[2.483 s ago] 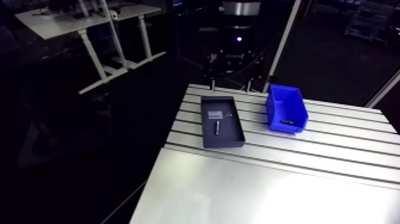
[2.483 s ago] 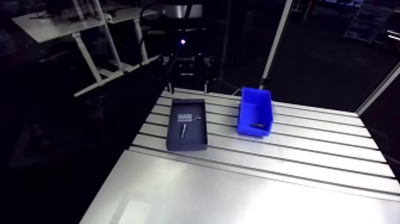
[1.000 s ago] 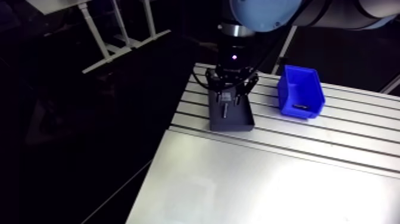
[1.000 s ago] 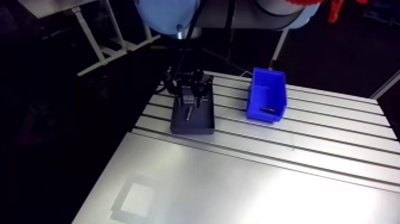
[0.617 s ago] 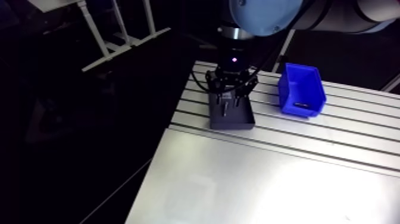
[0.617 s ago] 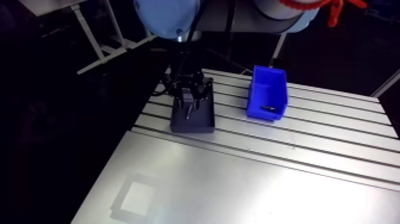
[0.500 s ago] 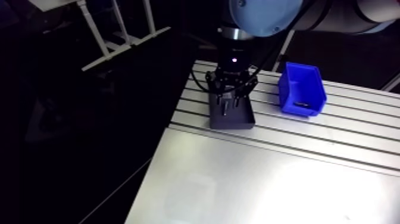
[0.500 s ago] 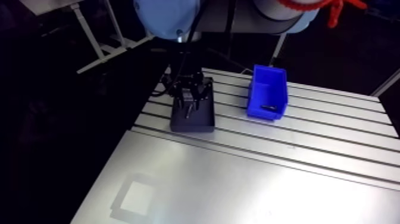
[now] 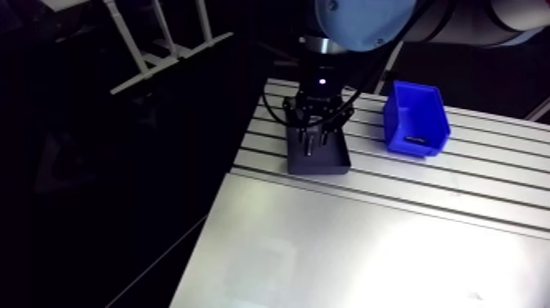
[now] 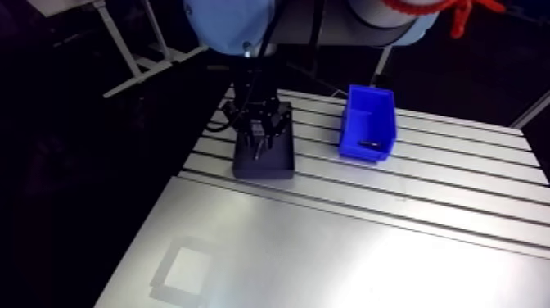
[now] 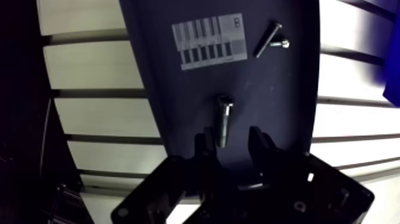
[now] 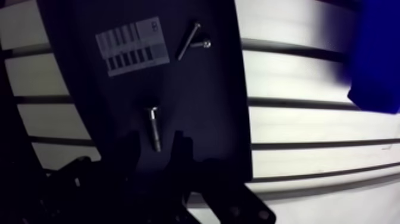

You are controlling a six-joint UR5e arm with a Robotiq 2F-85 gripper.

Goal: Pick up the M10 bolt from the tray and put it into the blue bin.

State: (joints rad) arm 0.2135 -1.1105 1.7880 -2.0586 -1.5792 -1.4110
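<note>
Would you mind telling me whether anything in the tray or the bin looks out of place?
Nothing is damaged or spilled. The blue bin already holds a small dark item, too small to identify.

One slotted aluminium table (image 9: 368, 246) carries one dark tray (image 11: 286, 119) and one blue bin (image 9: 417, 115). Three fasteners lie in the tray: one thick M10 bolt (image 11: 224, 119), one long slim screw (image 11: 267, 39) and one short small screw (image 11: 281, 43), along with a single printed label (image 11: 208, 40). One dark piece (image 9: 416, 139) lies in the bin. Above them are one arm (image 9: 360, 16) and one gripper (image 11: 231, 134) with two fingers (image 11: 205, 142)
</note>
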